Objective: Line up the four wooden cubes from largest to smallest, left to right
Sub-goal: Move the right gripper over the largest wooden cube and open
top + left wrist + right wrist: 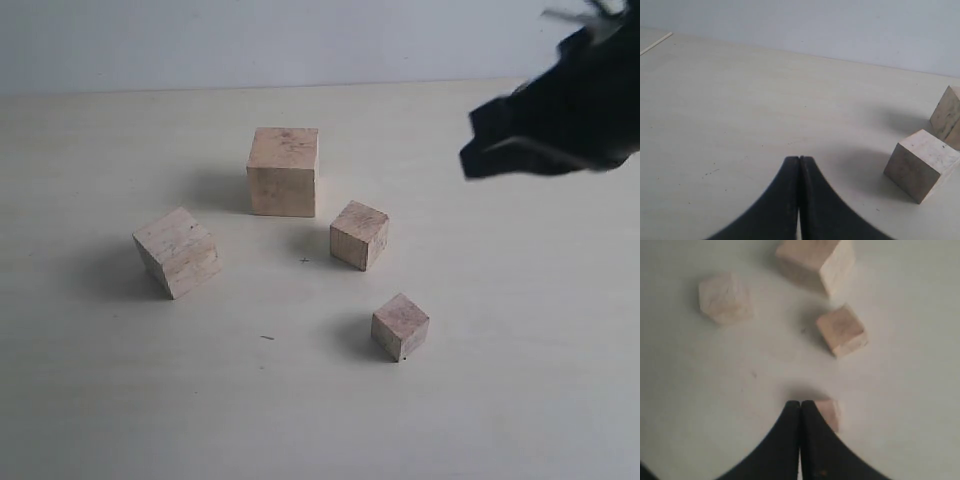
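Smallest cube [400, 326] is sitting nearest the desk's [520, 400] near edge, right of middle. Third-size cube [359, 234] and largest cube [283, 170] are standing farther back, and second-largest cube [177, 251] is lying skewed toward the left edge. No row is forming yet (all four are waiting to be placed). Right pincer [800, 405] is hanging toward the far right corner with tips pressed together and empty, smallest cube showing just beside them. Left pincer [799, 159] is also pressed together and empty, with second-largest cube near but apart.

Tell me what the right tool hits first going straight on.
Likely the smallest cube, just beyond the shut tips of the right tool and slightly off-centre; depth is unclear, so it may only graze it.
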